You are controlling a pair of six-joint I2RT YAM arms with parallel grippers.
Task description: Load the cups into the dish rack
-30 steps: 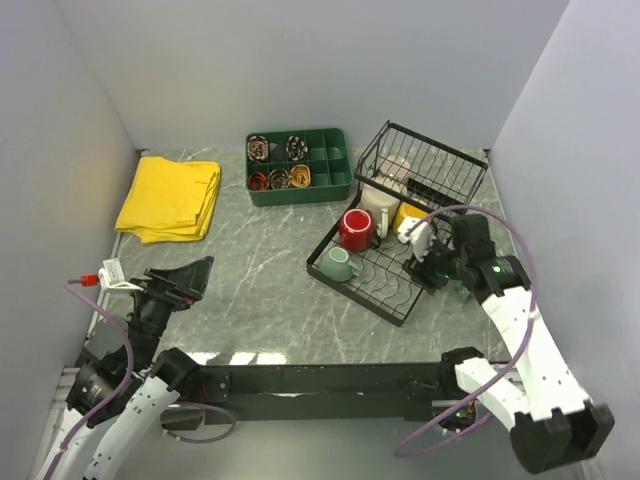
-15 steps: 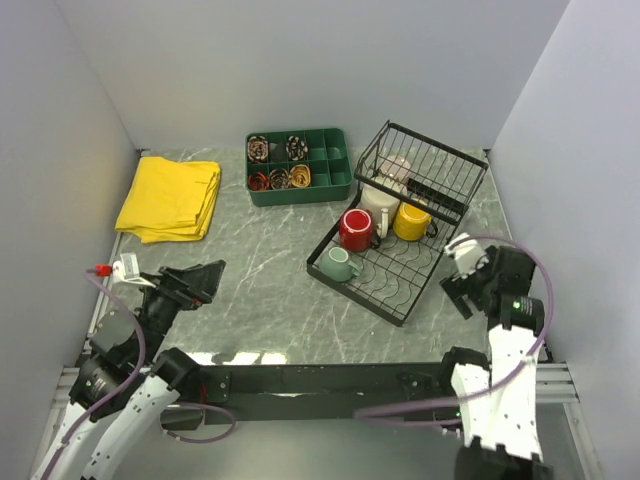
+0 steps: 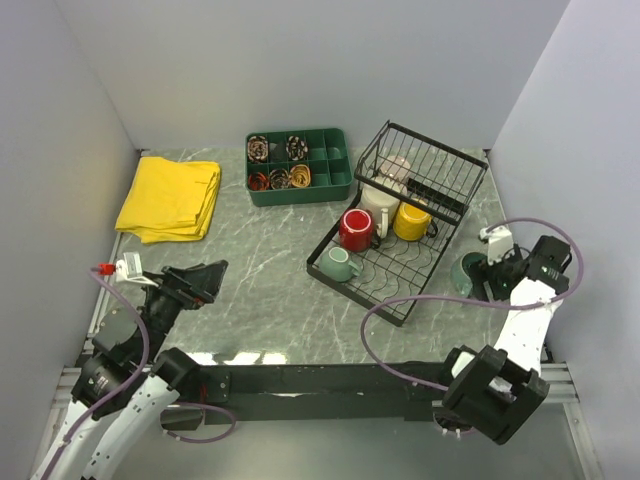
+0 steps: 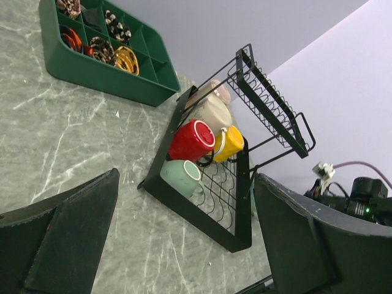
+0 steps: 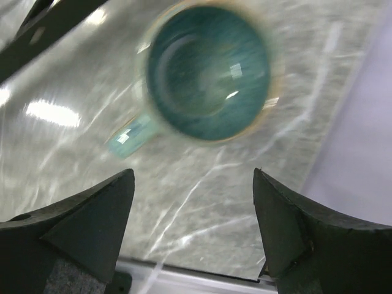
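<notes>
Lower the right claw (image 5: 193,177), spread wide and empty, straight over the upright teal mug (image 5: 208,76) standing on the table (image 3: 270,280) just right of the dish rack (image 3: 385,290), pinch one side of its rim squarely, and leave the equally spread, empty left claw (image 4: 185,177) aside.

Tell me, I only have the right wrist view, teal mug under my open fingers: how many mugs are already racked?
Observer: Five in the dish rack: red mug, yellow mug, cream mug, beige-pink mug, small light teal mug.
Operator: Where's mine relative to it?
Observer: The larger teal mug stands on the table, just outside the rack's right side.
Operator: Left arm clear?
Observer: The left fingers hover open, far left of the rack.
</notes>
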